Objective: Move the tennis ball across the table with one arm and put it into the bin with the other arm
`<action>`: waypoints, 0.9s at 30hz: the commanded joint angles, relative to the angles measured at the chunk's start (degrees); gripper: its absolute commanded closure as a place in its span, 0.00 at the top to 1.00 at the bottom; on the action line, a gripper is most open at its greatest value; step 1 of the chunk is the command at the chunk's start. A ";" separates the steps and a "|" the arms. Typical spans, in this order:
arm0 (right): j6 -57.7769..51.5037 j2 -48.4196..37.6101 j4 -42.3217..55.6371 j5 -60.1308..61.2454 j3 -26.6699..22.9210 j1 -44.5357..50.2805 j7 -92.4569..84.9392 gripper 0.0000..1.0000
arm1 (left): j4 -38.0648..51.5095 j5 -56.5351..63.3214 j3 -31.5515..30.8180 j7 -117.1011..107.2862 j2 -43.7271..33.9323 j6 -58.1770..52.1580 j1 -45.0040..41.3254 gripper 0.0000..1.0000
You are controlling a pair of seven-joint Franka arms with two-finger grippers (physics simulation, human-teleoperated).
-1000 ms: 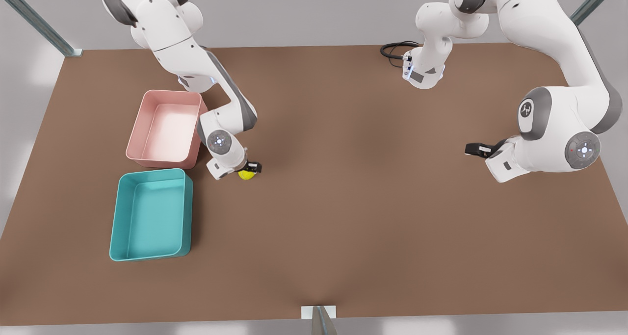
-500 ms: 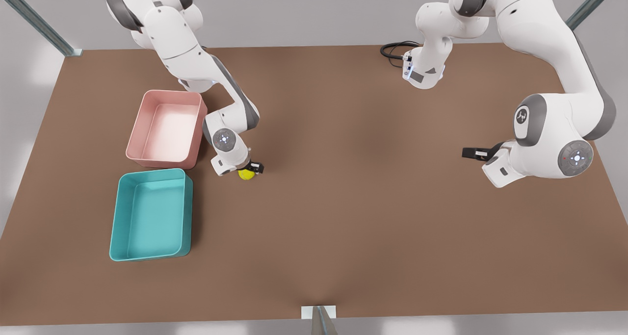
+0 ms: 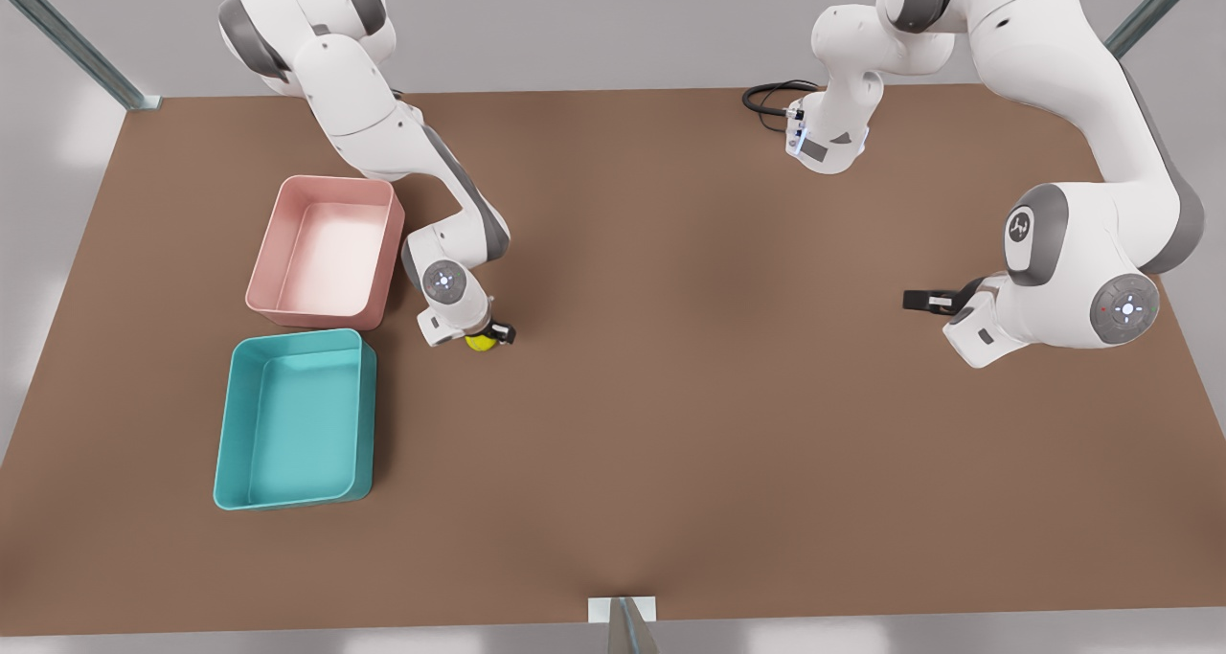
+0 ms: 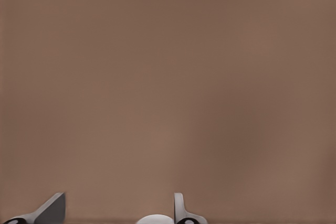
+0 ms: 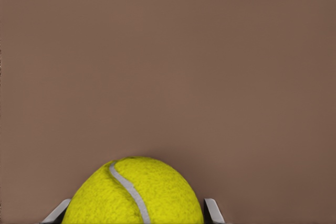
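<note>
Brown table (image 3: pixel 670 424), right gripper (image 3: pixel 487 334) straddling tennis ball (image 3: pixel 480 343) — left gripper (image 3: pixel 918 299) idle

Simulated lab: bare table (image 3: pixel 670 395), metal struts (image 3: pixel 72 46)

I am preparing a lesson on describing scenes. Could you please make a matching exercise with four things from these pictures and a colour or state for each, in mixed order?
Things:
1. tennis ball
2. bin
3. pink tub
4. left gripper

States:
a. teal, nothing inside
b. jaws open, over bare table, waiting at the front view's right
c. between the jaws of the right gripper
d. beside the bin, nearer the arm bases

Pairs: 1-c, 2-a, 3-d, 4-b
</note>
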 commanded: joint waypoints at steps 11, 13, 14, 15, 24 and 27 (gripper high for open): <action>-0.56 -4.78 4.55 0.04 -0.70 -1.52 -6.76 0.55 | 0.04 0.21 0.02 -1.48 -0.04 -0.59 0.18 1.00; -2.66 -4.51 10.43 -0.14 -1.05 -5.74 -20.47 0.55 | 0.04 0.12 0.02 -1.48 0.05 -0.50 0.18 1.00; -5.91 -4.43 13.50 -1.36 -1.41 -8.10 -24.42 0.55 | 0.04 0.12 0.02 -1.48 0.05 -0.50 0.18 1.00; -7.32 -3.81 16.58 -3.83 -1.41 -11.53 -30.05 0.55 | 0.04 0.12 0.02 -1.48 0.05 -0.50 0.18 1.00; -21.30 3.66 28.72 -11.04 -7.12 -24.64 -59.60 0.56 | -0.05 -0.15 0.02 -1.48 0.84 -0.59 0.00 1.00; -21.39 4.80 28.28 -8.75 -7.12 -25.34 -59.51 1.00 | -0.05 -0.15 0.02 -1.48 0.84 -0.59 0.00 1.00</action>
